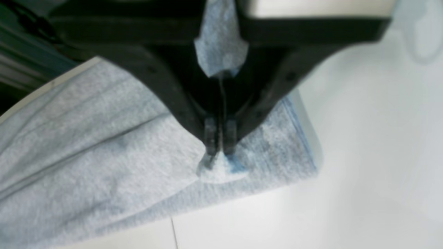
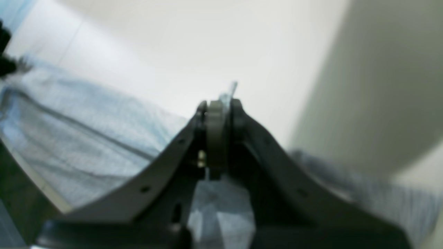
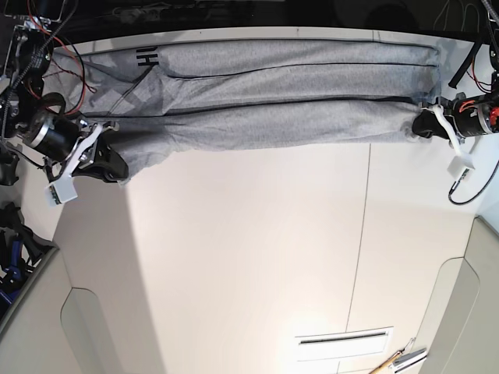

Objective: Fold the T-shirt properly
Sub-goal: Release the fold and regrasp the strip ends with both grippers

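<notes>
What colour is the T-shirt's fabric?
Light heather grey; the T-shirt shows best in the base view, with black lettering at one end.

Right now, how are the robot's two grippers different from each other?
The left gripper pinches the T-shirt at its end on the right of the base view; the right gripper pinches the opposite end. In the base view, the right gripper sits nearer the camera than the left gripper, so the cloth droops there. The black lettering lies at the right gripper's end. Both are shut on fabric, stretching the T-shirt between them.
</notes>
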